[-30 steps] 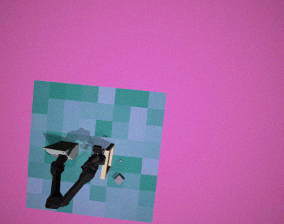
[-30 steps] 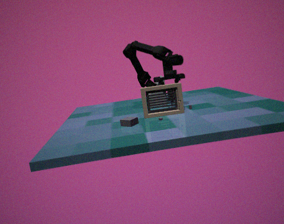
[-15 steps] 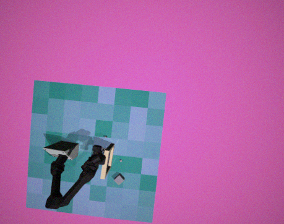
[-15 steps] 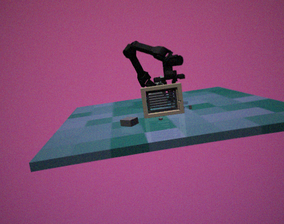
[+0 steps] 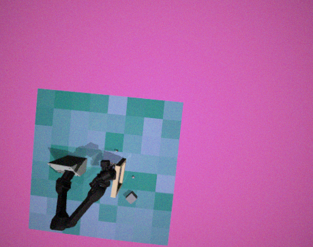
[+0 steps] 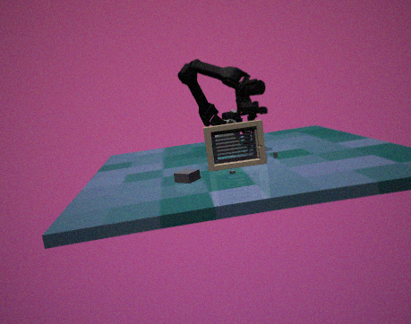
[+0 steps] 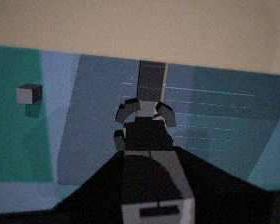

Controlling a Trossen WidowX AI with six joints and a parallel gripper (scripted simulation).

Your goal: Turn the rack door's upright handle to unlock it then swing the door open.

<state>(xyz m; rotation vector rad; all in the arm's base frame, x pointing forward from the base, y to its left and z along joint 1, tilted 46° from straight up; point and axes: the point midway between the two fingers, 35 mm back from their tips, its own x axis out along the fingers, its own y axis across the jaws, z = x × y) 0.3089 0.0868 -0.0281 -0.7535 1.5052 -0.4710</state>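
The rack's beige frame (image 5: pixel 114 184) (image 6: pixel 208 149) stands upright on the table, and its beige edge fills the top of the wrist view. The door looks flush with the frame in the exterior view, but its exact angle is hard to tell. My gripper (image 5: pixel 113 167) (image 7: pixel 148 156) reaches down behind the frame as seen in the exterior view. It is shut on the handle (image 7: pixel 156 182), a grey and black block between the two fingers in the wrist view. The handle is hidden in the top and exterior views, and how far it is turned I cannot tell.
A grey block (image 5: pixel 131 198) (image 6: pixel 186 176) (image 7: pixel 27 94) lies beside the rack. Two small grey bits (image 5: pixel 133 177) (image 6: pixel 232 172) lie near the frame, one on its far side. A large dark-topped, pale-sided box (image 5: pixel 68 160) is by the arm's foot.
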